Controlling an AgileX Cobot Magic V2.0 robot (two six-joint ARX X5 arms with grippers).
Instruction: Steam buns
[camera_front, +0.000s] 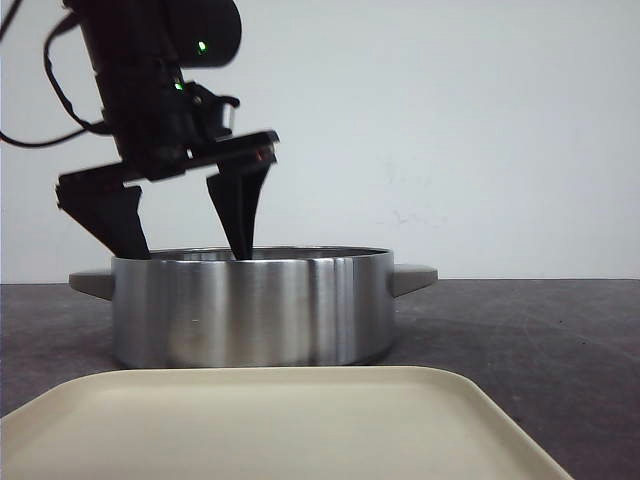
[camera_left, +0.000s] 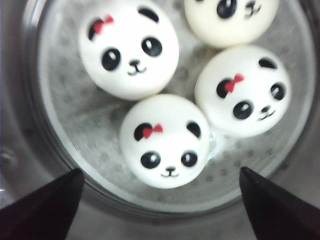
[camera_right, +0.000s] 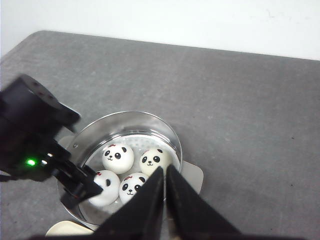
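Note:
Four white panda buns lie inside the steel pot (camera_front: 250, 310) on a perforated steamer plate; the front view hides them behind the pot wall. The left wrist view shows one near bun (camera_left: 165, 140), one to its left (camera_left: 129, 47), one to its right (camera_left: 243, 90) and a farther one (camera_left: 231, 17). My left gripper (camera_front: 190, 255) is open and empty, with its fingertips at the pot rim, just above the near bun. My right gripper (camera_right: 165, 169) is shut and empty, high above the pot (camera_right: 150, 117), and does not show in the front view.
A cream tray (camera_front: 270, 420) lies in front of the pot, near the table's front edge; its corner shows in the right wrist view (camera_right: 65, 231). The pot has flat side handles (camera_front: 412, 275). Dark grey tabletop (camera_front: 530, 340) extends to the right of the pot.

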